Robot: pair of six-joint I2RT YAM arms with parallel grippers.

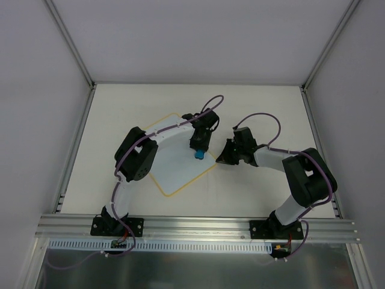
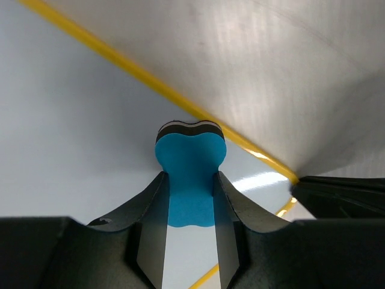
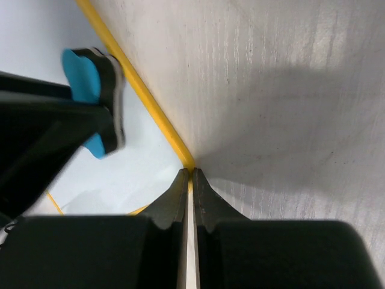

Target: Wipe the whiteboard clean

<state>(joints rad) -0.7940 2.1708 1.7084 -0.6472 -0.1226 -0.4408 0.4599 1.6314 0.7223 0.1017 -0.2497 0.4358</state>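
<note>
The whiteboard (image 1: pixel 174 168) lies flat on the table, pale blue-white with a thin yellow border, turned like a diamond; no writing shows on it. My left gripper (image 1: pixel 198 153) is shut on the small blue eraser (image 2: pixel 190 158) and presses it onto the board near its right corner. My right gripper (image 1: pixel 221 160) is shut on the board's right corner, its jaws pinching the yellow edge (image 3: pixel 190 174). The eraser also shows in the right wrist view (image 3: pixel 90 78), just left of the border.
The white table (image 1: pixel 252 114) surrounds the board, with metal frame posts at the back corners and an aluminium rail (image 1: pixel 198 226) along the near edge. Both arm bases sit on that rail.
</note>
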